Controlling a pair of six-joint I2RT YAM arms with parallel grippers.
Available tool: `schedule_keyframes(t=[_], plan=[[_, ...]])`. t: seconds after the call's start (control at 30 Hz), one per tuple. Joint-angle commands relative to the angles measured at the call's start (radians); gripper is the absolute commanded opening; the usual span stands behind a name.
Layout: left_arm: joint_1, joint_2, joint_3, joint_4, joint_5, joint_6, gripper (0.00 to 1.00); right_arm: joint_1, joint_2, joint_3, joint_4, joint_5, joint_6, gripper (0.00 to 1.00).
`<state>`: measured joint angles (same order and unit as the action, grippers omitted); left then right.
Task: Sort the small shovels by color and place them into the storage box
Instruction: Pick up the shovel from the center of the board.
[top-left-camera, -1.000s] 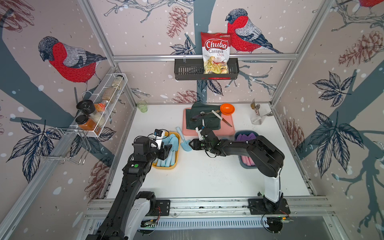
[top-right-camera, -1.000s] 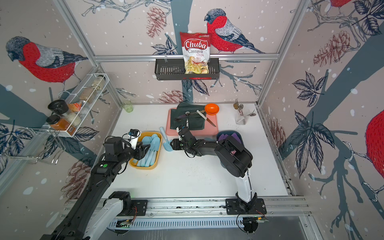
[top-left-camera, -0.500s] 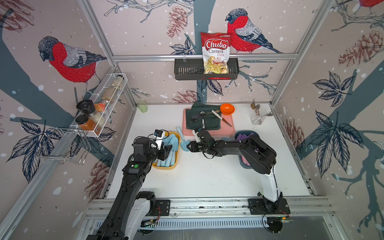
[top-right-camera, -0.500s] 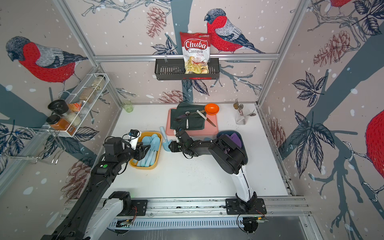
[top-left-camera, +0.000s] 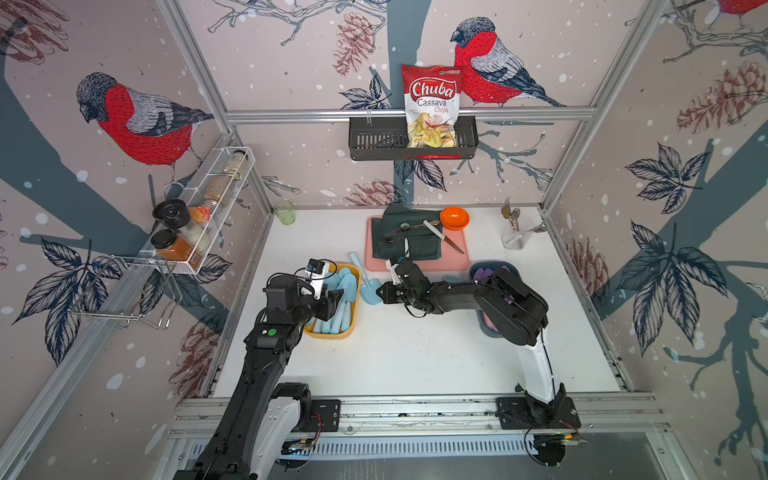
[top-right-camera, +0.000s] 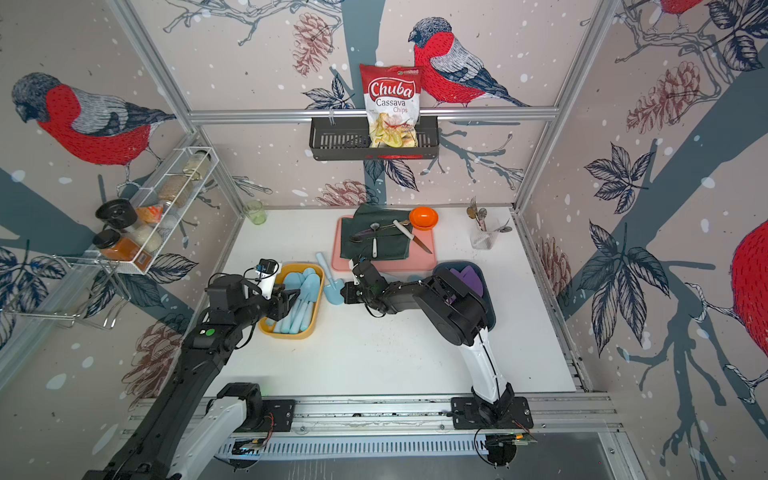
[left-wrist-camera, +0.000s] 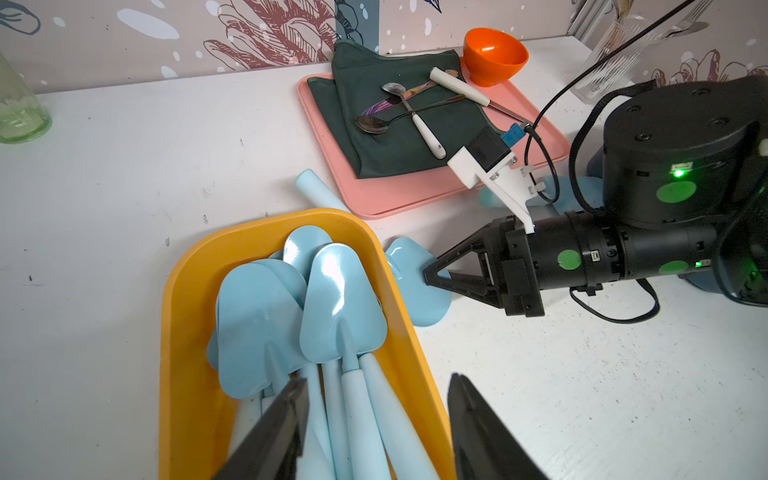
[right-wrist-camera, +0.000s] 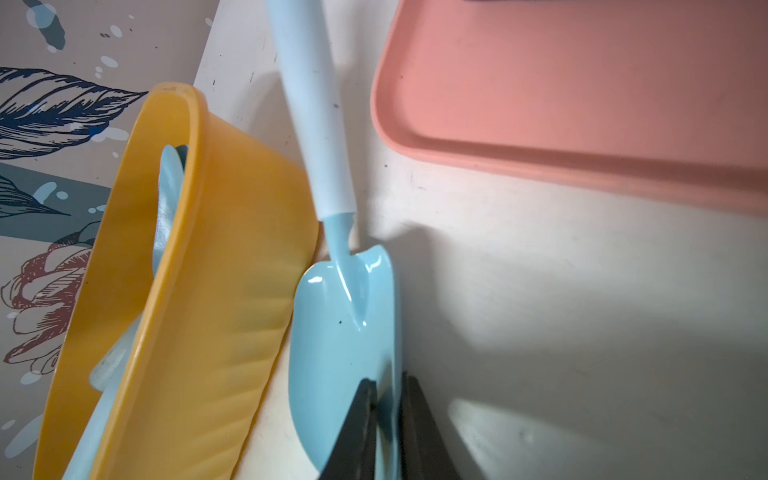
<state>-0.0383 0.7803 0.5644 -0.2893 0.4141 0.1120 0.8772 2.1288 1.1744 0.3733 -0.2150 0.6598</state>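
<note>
Since a second ago my right gripper (right-wrist-camera: 388, 386) has slid further across the table (top-left-camera: 415, 353) toward the yellow box (left-wrist-camera: 178, 332) and drawn its fingers together. They are now pinched on the rim of the blade of the loose light blue shovel (right-wrist-camera: 340, 345). My left arm has not shifted.

Nearest to me, my left gripper (left-wrist-camera: 376, 382) hangs over the near end of the yellow box with its fingers apart and nothing between them. Under it lie the light blue shovels (left-wrist-camera: 332, 316), stacked with handles toward me and blades toward the far end.

Just beside the box, on the side facing my right arm, the loose light blue shovel (top-left-camera: 368, 284) lies flat on the table. Its blade rests right against the box wall, and its handle runs away from me between the box and the pink tray (top-left-camera: 415, 264).

Behind my right forearm stands the dark blue box (top-right-camera: 486, 316), holding purple shovels (top-right-camera: 467, 276). Another light blue piece (left-wrist-camera: 559, 199) lies on the table between that box and the pink tray, mostly hidden by my arm.

Farther off, the pink tray carries a folded green cloth (top-left-camera: 405, 237) with spoons (left-wrist-camera: 374, 124) and a white-handled knife (top-left-camera: 434, 227) on it. An orange bowl (top-left-camera: 454, 217) sits at the tray's far corner.
</note>
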Motion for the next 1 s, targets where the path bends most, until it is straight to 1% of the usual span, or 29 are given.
schedule_keyframes(t=[0.0,0.23,0.47,0.63,0.77,0.87,0.97], plan=[[0.005,-0.002,0.000,0.047,0.007,0.005,0.57,0.001,-0.007,-0.003,-0.044,0.018,0.005,0.11],[0.008,-0.005,-0.004,0.048,0.009,0.006,0.57,0.003,-0.053,-0.014,-0.082,0.058,-0.018,0.01],[0.010,-0.008,-0.003,0.046,0.021,0.011,0.57,0.009,-0.126,-0.052,-0.130,0.099,-0.054,0.00],[0.010,-0.009,0.005,0.028,0.030,0.050,0.57,0.011,-0.188,-0.084,-0.177,0.123,-0.083,0.00],[0.010,-0.006,0.024,-0.004,0.054,0.114,0.59,0.016,-0.240,-0.094,-0.231,0.141,-0.114,0.00],[0.011,0.009,0.061,-0.050,0.107,0.222,0.61,0.022,-0.280,-0.093,-0.286,0.152,-0.148,0.00],[0.011,0.048,0.122,-0.121,0.190,0.356,0.61,0.025,-0.322,-0.090,-0.346,0.154,-0.181,0.00]])
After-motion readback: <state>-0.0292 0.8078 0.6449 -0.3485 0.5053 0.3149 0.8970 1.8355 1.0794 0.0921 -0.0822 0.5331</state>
